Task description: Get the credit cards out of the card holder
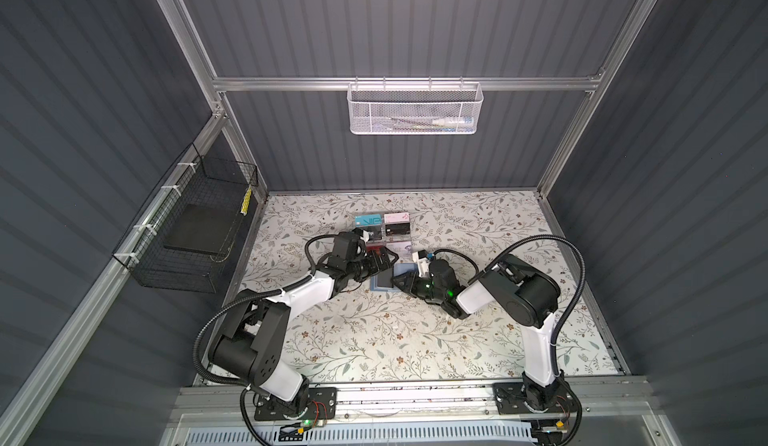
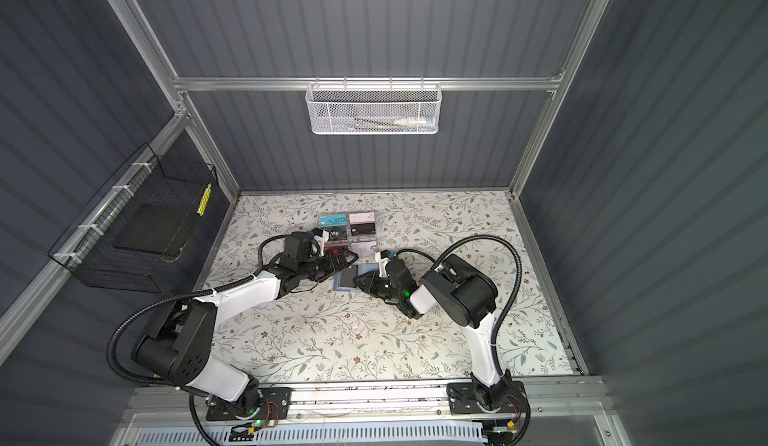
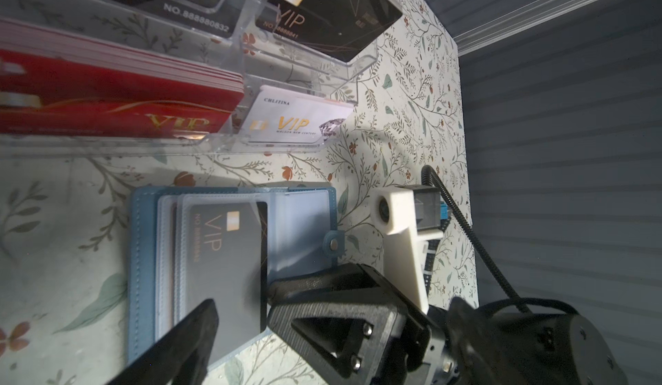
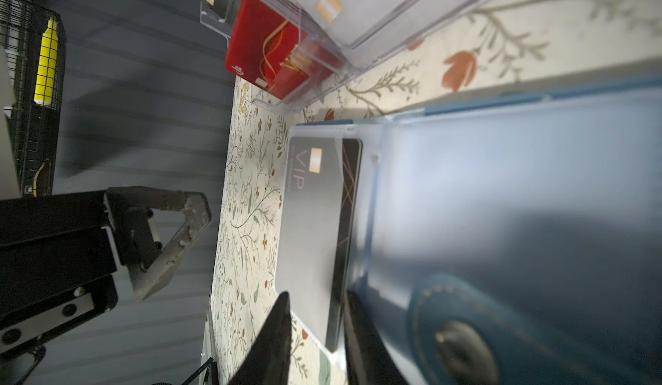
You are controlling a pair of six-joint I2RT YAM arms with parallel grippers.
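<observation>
on the floral bench [image 1: 415,340], the card holder [image 3: 143,257] lies open and flat near the middle. a black vip credit card [image 3: 229,257] sits in its clear sleeve, with one long edge bare of the plastic. the right gripper [image 1: 398,283] is right at that bare edge, jaws only partly closed, and i honestly can't tell if it's pinching anything. the left gripper [image 1: 386,262] hangs over the holder's left part, spread wide and holding nothing. just behind is a clear rack [image 1: 384,232] of coloured cards.
</observation>
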